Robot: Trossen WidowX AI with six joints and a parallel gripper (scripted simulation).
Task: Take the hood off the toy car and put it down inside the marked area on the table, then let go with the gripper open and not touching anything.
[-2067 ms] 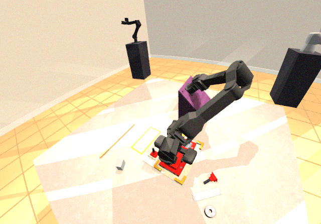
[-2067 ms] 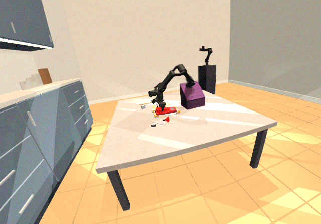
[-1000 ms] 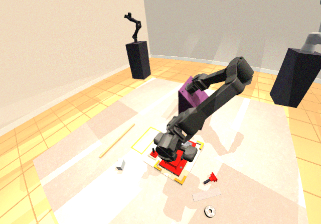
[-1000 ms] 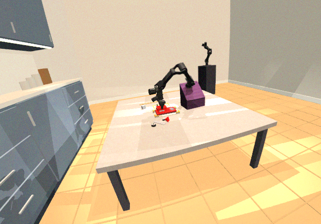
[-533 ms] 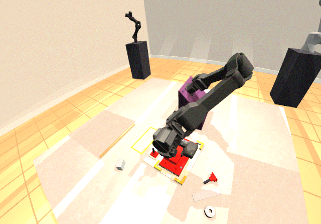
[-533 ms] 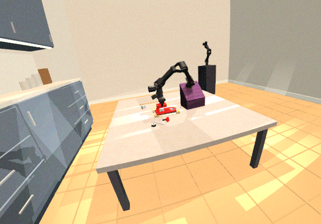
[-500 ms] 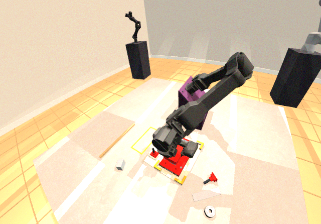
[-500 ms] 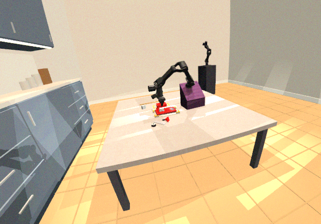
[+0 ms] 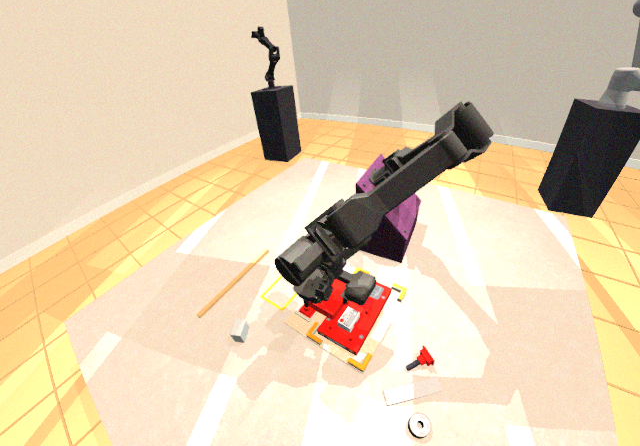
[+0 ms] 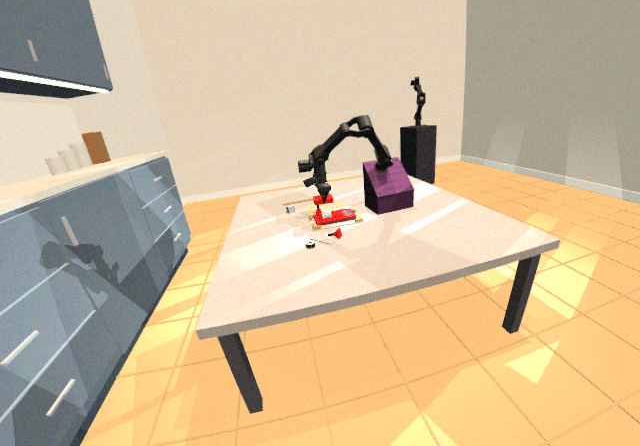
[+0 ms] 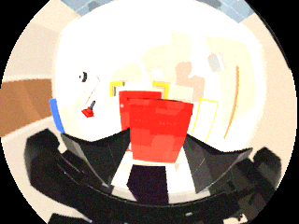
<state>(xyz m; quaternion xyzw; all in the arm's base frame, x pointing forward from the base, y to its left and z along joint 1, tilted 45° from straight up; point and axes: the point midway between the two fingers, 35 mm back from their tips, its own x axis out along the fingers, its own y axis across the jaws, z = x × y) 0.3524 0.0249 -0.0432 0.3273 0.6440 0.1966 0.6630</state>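
Note:
The red hood (image 9: pixel 326 305) (image 10: pixel 321 201) (image 11: pixel 159 126) is held in the air above the toy car. My gripper (image 9: pixel 334 297) (image 10: pixel 324 195) (image 11: pixel 157 133) is shut on it, one finger on each side. The red car body (image 9: pixel 364 324) (image 10: pixel 341 217) (image 11: pixel 124 112) sits on the table below, with a gap under the hood in the exterior view. A white block (image 9: pixel 348 318) shows inside the car. The marked area, a yellow outline (image 9: pixel 271 302) (image 11: pixel 208 100), lies beside the car. In the top view the arm hides part of it.
Yellow corner brackets (image 9: pixel 362 363) stand around the car. A red part (image 9: pixel 306 311) stands beside it, another (image 9: pixel 425 357) (image 11: pixel 88 112) lies apart. Also a white strip (image 9: pixel 400 394), a ring (image 9: pixel 412 425) (image 10: pixel 310 245), a grey block (image 9: pixel 239 330), a wooden stick (image 9: pixel 233 283) and the purple stand (image 10: pixel 390 195).

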